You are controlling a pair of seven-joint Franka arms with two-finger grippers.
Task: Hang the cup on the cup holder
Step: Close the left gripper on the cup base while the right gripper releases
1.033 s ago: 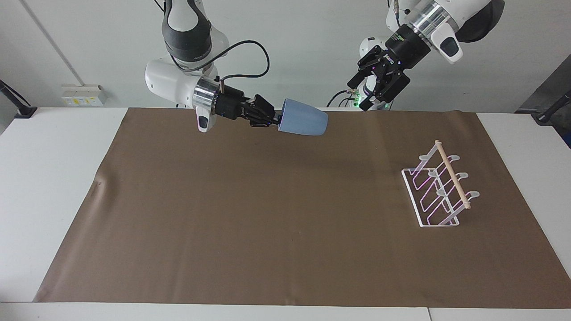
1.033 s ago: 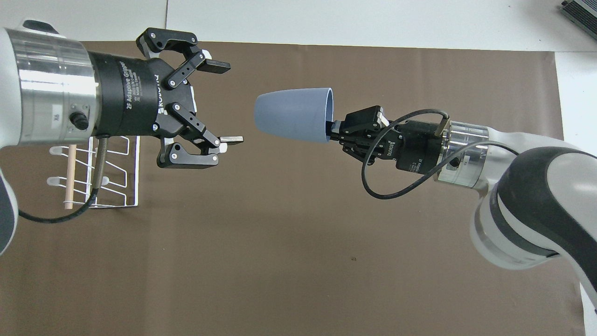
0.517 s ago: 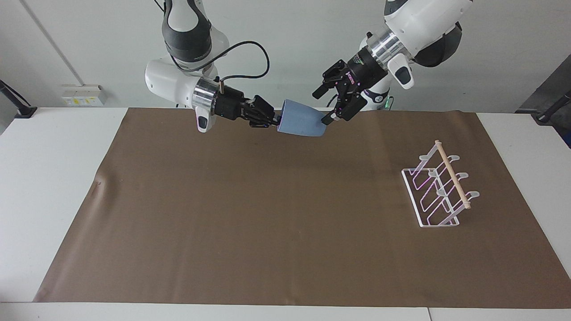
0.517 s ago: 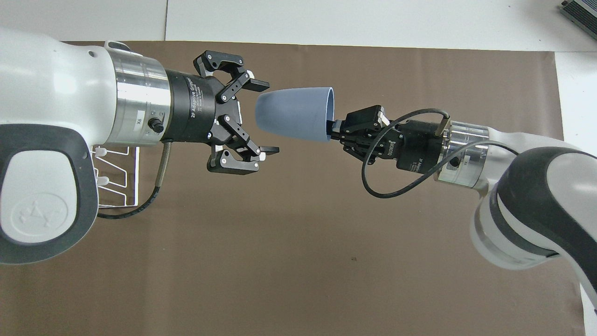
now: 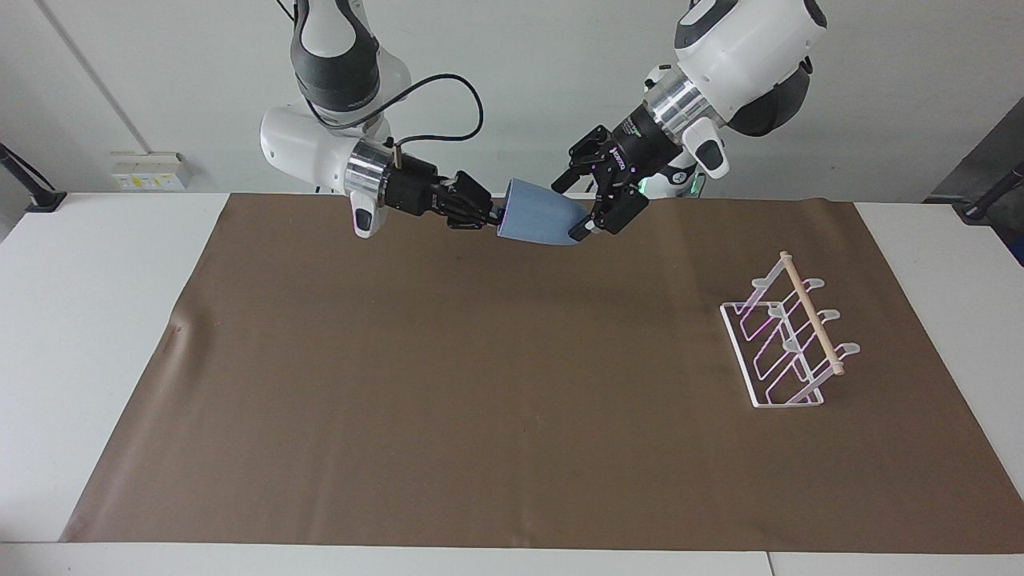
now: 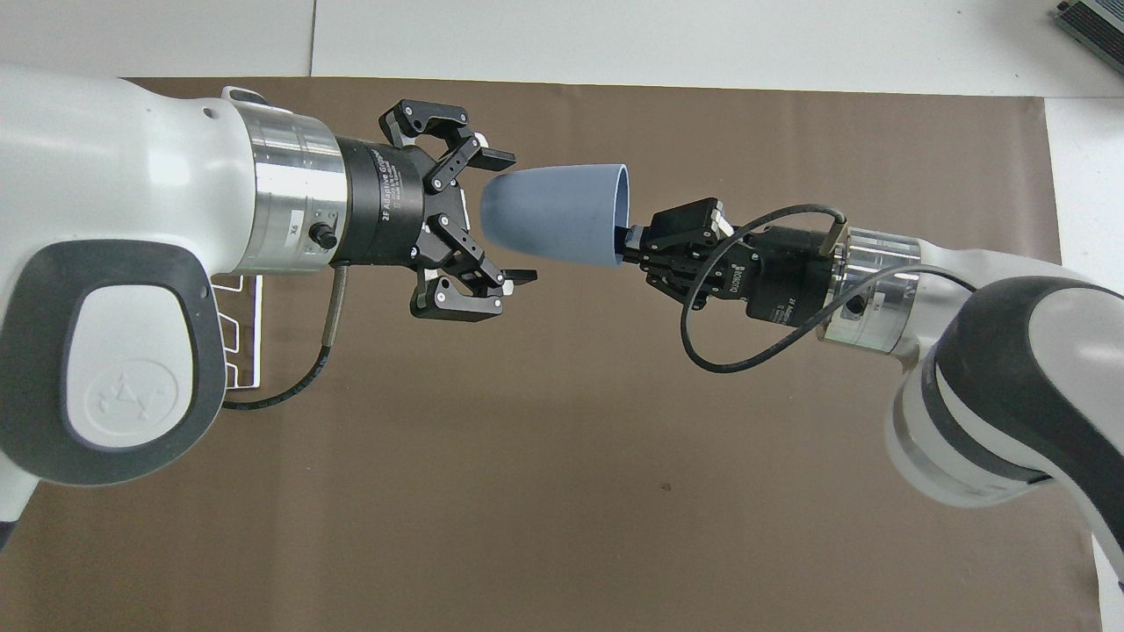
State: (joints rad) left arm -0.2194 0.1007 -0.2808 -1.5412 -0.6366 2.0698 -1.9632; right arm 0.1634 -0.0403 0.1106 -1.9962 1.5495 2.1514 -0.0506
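The cup [image 5: 538, 221] is being held sideways above the brown mat [image 5: 480, 400], pinched at its rim by the right gripper [image 5: 492, 214]. Its base is being bracketed by the left gripper [image 5: 588, 204], fingers spread wide. The cup holder [image 5: 788, 344] is being left well apart toward the left arm's end.

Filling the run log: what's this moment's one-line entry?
phase: handover | right gripper: holds cup rim | left gripper: open around base

A white table [image 5: 96, 320] is covered over most of its top by a brown mat [image 5: 480, 384], with bare white margins left at both ends. The cup holder [image 5: 792, 344] is set directly on the mat, toward the left arm's end of the table, its rectangular wire base resting flat on the mat.
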